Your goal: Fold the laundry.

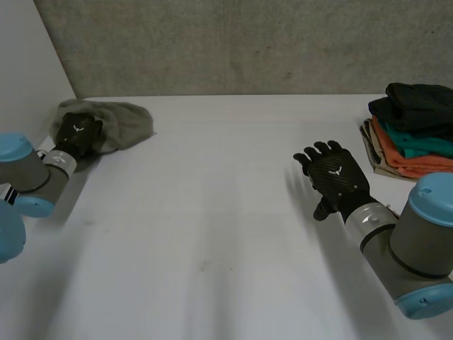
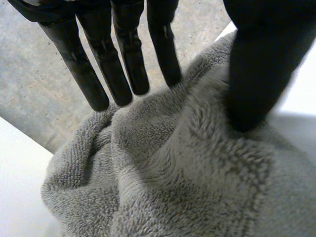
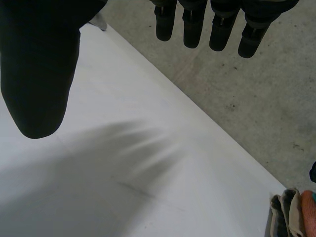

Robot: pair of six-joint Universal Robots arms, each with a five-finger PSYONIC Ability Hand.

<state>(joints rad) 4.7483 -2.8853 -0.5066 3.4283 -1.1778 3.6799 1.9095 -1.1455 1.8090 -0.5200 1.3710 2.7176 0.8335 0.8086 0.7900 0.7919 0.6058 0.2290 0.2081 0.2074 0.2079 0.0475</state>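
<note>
**Just at the towel: left hand over the heap in the far left corner**

Plainly the left hand [image 1: 78, 133] is the nearer one. It sits in the far left corner of the table [image 1: 212, 241], directly over the grey towel [image 1: 120, 122], which lies bunched in a loose heap. The heap's long axis runs along the far edge, from that corner toward the middle. In the left wrist view the fingers [image 2: 123, 64] are straight and slightly spread. Their tips are at a ridge of the pile, and the thumb [image 2: 261, 74] rests on the cloth opposite them. A raised fold of towel stands between thumb and fingers, but nothing is pinched yet. Closing them on that fold looks like the natural next move.

The right hand [image 1: 334, 173] hovers well apart from the towel, over the bare right half of the table. Its palm faces down and its fingers are relaxed and spread, holding nothing. A stack of folded clothes [image 1: 414, 134] sits at the far right edge, near that hand but not touching it.

The left forearm comes in low from the left edge, with the wrist angled toward the far corner.
</note>
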